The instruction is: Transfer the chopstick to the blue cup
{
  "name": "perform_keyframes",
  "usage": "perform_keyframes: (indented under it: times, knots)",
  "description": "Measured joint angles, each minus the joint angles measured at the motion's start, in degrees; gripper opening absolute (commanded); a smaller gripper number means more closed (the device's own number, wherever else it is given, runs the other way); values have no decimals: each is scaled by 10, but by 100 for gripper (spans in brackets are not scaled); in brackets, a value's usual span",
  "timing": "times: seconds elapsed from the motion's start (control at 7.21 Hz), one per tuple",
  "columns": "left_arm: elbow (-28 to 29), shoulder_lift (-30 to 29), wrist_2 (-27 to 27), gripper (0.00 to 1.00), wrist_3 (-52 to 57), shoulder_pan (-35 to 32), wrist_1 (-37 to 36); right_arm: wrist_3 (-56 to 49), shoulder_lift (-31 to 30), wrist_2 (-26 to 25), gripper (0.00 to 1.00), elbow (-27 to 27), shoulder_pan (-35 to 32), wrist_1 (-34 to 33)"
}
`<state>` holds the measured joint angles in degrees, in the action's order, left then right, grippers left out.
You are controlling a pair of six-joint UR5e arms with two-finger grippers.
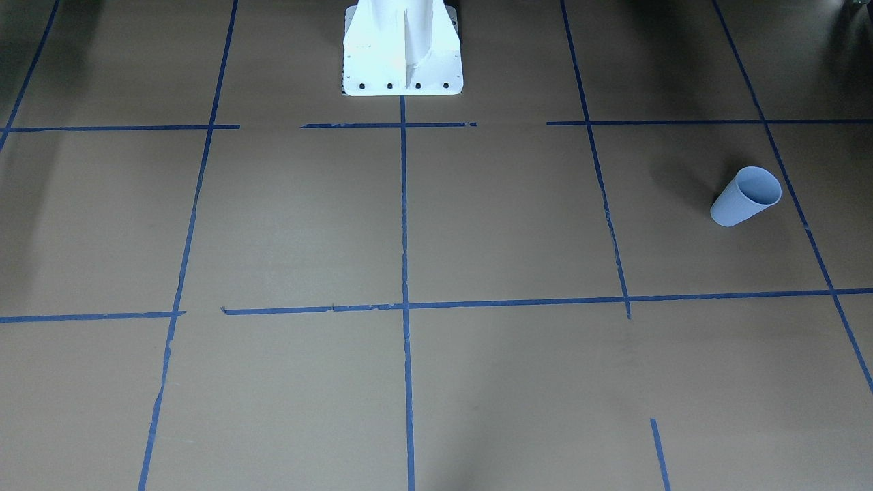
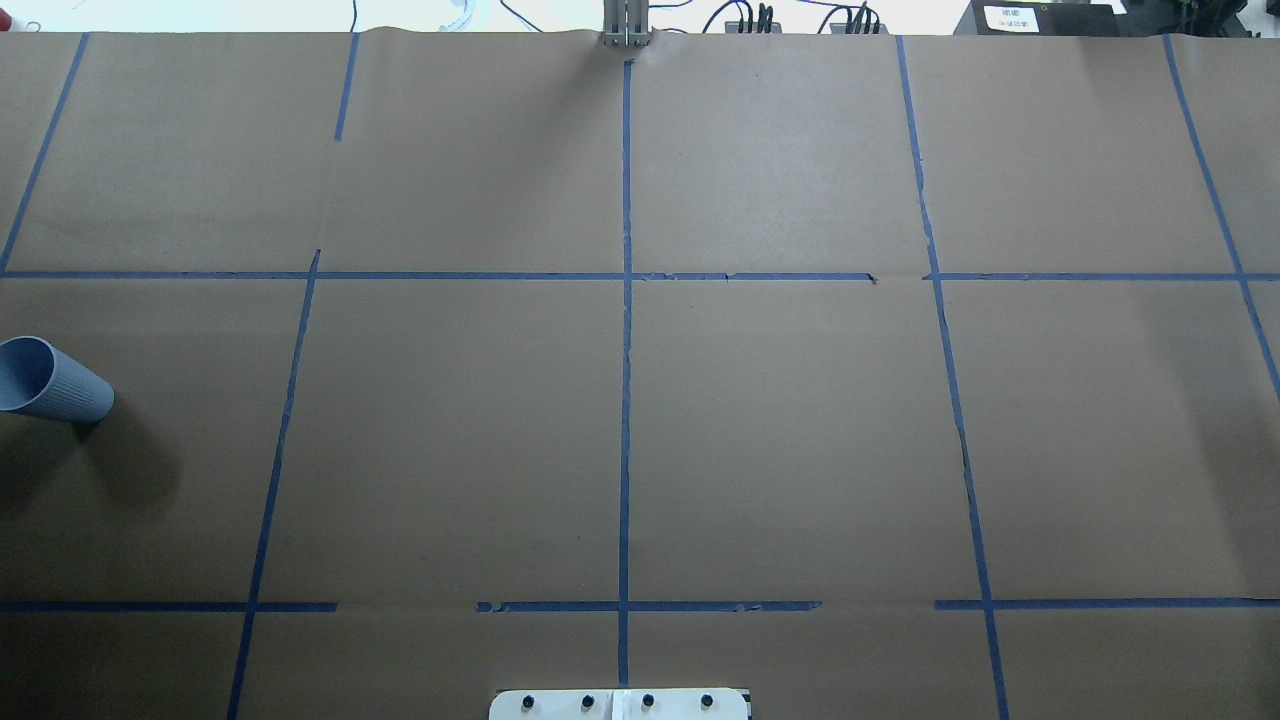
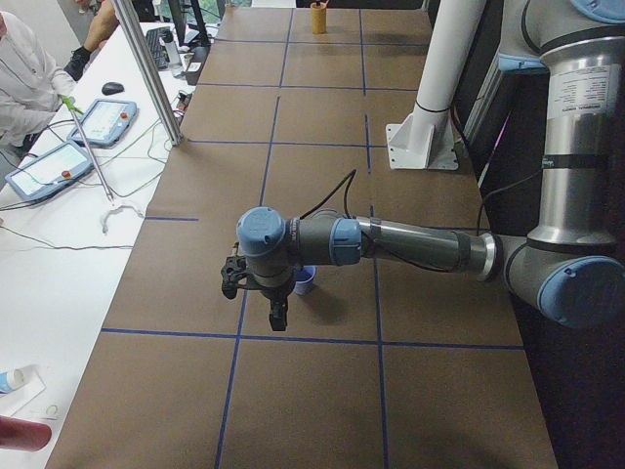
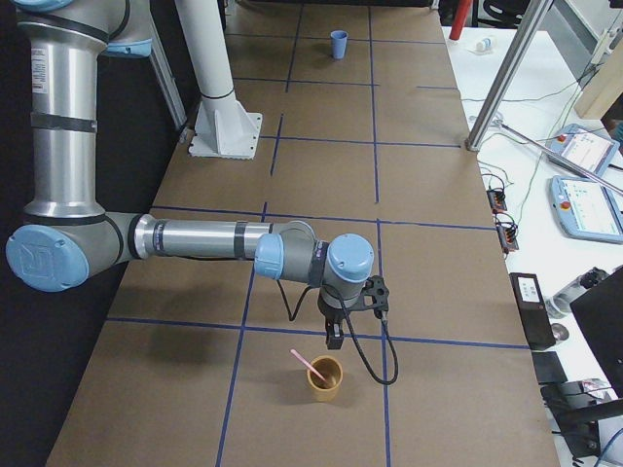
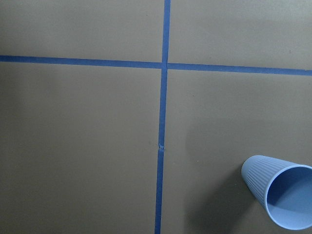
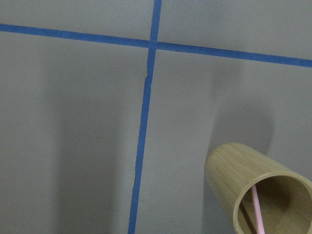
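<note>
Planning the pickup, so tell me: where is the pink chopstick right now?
The thin pink chopstick leans inside the tan bamboo cup on the robot's right side, close to the right claw in the exterior right view.

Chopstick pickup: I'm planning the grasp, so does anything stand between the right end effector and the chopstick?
Nothing visible does. The right end effector hangs near the bamboo cup. The chopstick leans in that cup, its top end poking out above the rim, uncovered.
</note>
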<state>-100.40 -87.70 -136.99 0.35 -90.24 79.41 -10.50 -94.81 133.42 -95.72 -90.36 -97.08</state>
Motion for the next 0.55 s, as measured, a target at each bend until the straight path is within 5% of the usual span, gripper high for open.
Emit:
perform_keyframes:
  times: [0.55]
  knots:
    - [-2,0,4,100,-2,1,3,-1,-1,3,100,-4,0,0]
